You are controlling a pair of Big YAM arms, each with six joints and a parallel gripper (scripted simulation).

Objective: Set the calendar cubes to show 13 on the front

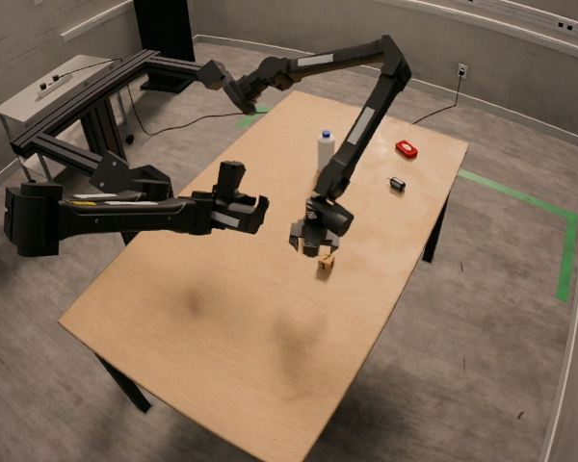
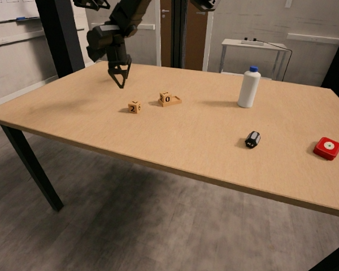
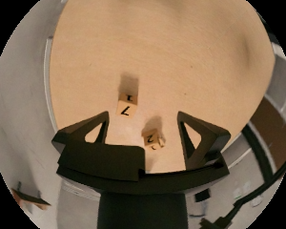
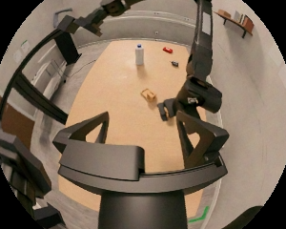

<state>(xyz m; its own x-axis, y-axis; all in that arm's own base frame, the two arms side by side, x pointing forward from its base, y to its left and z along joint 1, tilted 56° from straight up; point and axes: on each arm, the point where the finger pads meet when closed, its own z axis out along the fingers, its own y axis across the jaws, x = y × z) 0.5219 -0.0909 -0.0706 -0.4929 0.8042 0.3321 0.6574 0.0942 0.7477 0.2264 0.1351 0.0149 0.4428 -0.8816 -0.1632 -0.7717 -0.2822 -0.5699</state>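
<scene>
The spread left hand [image 1: 313,246] [image 2: 124,82] [image 3: 143,114] [image 4: 171,115] hangs inside the table's [image 1: 220,368] [image 2: 192,136] [image 3: 205,62] [image 4: 110,86] edges, apart from the spread right hand [image 1: 263,209] [image 2: 103,7] [image 4: 142,114].

Relative to the tray [image 2: 175,101] [image 4: 144,92], the cube seated in one end [image 2: 165,98] [image 4: 151,97] stands above the rim, and the loose cube [image 1: 325,262] [image 2: 134,107] [image 3: 127,105] lies apart on the table, with a narrow lane of bare wood between them. The white bottle [image 1: 326,151] [image 2: 249,87] [image 4: 139,55] rises well apart beyond the tray's unfilled end, bounding a broad open stretch.
</scene>
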